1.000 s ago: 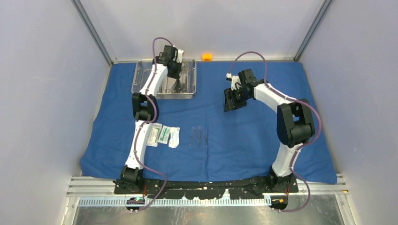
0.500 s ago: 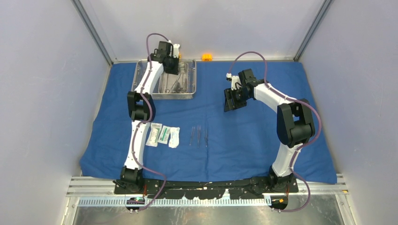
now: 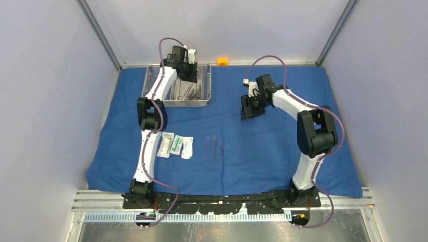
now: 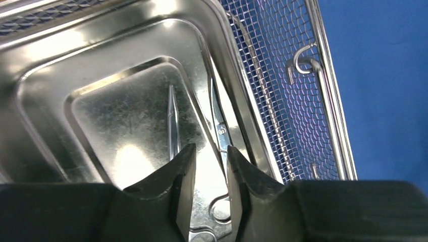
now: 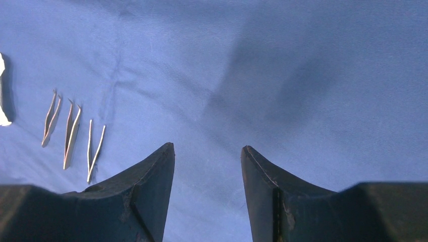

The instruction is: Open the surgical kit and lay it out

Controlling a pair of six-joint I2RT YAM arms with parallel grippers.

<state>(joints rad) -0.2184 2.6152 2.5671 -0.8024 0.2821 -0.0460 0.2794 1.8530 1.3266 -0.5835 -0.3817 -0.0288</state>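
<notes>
Hovering in the far-left corner tray [image 4: 116, 116], left pincer [image 4: 207, 162], barely open, sits round scissors [image 4: 220, 132] to grab 'em; right pincer [image 5: 207, 151] open & empty.

Tool [image 4: 209, 149] low in steel tray [image 4: 101, 116], jaws narrowly apart astride scissors [image 4: 220, 133]; mesh basket [image 4: 282, 101] around tray.

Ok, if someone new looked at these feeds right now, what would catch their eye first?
The shiny steel mesh basket at the far left of the blue cloth, with the left gripper low over the solid tray inside it, jaws slightly apart over scissors. Next, the neat row near the middle: three packets and three forceps. The right gripper hangs open over the cloth further right.
</notes>
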